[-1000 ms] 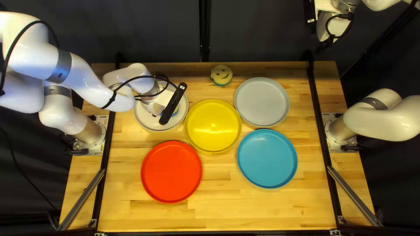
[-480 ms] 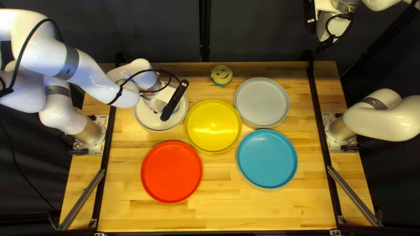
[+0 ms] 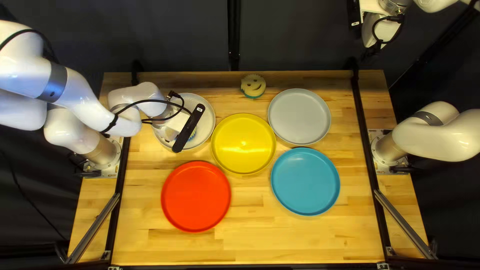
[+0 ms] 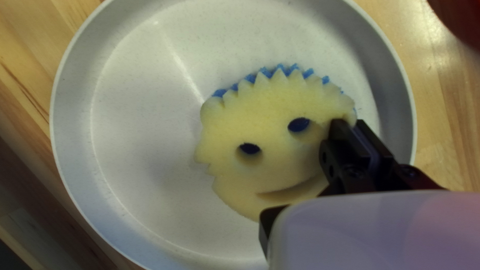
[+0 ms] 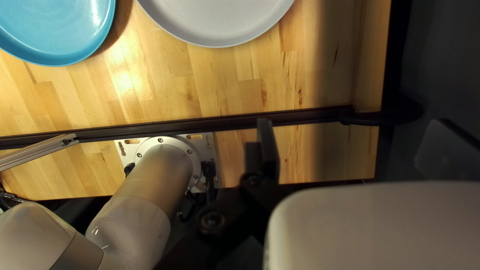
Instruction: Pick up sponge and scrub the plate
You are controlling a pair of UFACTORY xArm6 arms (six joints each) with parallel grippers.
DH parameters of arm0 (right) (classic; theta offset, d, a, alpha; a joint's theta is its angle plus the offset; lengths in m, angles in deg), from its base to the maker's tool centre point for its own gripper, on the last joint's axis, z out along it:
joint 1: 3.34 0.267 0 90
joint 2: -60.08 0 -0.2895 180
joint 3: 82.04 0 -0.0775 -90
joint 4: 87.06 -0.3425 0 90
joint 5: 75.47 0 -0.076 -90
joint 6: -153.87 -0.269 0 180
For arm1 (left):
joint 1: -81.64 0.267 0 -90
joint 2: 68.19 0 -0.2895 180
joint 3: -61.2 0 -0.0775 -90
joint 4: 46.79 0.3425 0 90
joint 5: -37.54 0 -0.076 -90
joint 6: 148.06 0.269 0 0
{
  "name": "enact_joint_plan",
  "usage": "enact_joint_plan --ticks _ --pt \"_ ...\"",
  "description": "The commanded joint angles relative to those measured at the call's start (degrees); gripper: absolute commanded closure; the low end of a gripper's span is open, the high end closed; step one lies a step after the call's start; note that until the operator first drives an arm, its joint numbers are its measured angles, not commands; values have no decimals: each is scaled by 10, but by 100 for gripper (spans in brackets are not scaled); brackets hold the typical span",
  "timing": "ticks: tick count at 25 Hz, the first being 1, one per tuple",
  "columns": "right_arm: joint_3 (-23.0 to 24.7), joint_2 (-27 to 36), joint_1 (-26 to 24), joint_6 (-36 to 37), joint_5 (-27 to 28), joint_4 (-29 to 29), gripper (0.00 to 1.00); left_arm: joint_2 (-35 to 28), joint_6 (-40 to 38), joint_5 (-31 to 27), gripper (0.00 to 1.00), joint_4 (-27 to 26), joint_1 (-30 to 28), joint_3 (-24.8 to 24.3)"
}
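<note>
- Yellow sponge (image 4: 265, 160) face up on the white plate (image 4: 140, 120).
- Left gripper (image 3: 174, 131) pinches its edge between both fingers.
- Right gripper (image 3: 371, 51) raised, fingers apart.
- Second sponge (image 3: 253, 85) on the desk (image 3: 250, 245), near the gray plate (image 3: 299, 116).

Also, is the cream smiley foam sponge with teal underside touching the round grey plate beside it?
Apart: the top left view shows bare wooden tabletop between the sponge and the grey plate.
</note>
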Motion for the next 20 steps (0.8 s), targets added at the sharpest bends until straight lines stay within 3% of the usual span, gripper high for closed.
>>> enact_joint_plan --ticks 1,5,15,20 --pt "0 0 0 0 0 0 0 42 33 4 100 -9 24 39" --pt "0 0 0 0 0 0 0 34 32 -6 100 -2 27 43" --pt "0 0 0 0 0 0 0 -48 -54 0 100 19 -40 -41" --pt "0 0 0 0 0 0 0 -56 -26 -11 100 16 -8 -43"
